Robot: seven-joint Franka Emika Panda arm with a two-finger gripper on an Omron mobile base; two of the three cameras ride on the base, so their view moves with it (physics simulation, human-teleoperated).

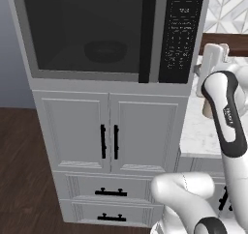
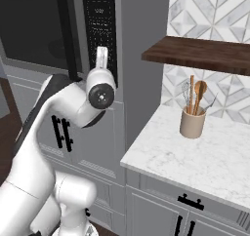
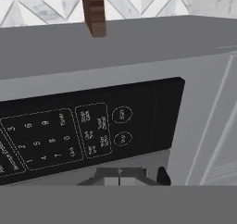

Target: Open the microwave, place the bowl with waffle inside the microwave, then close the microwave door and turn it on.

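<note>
The microwave (image 1: 97,35) is built in above grey cabinets. The microwave door (image 1: 87,73) is closed, its black bar handle (image 1: 147,35) upright beside the keypad panel (image 1: 181,30). Through the dark window the bowl (image 1: 104,51) shows dimly inside the cavity. I cannot make out the waffle behind the glass. My gripper (image 1: 197,69) is shut with nothing in it, its tips at the keypad's lower right edge. In the right base view my gripper (image 2: 101,52) points at the keypad panel (image 2: 100,30). In the hand view my gripper (image 3: 119,177) sits close under the round buttons (image 3: 122,126).
A marble counter (image 2: 195,157) runs to the right of the microwave column, with a beige utensil crock (image 2: 192,123) on it. A dark wooden shelf (image 2: 205,52) hangs above the counter. Panelled cabinet doors (image 1: 109,131) and drawers sit under the microwave.
</note>
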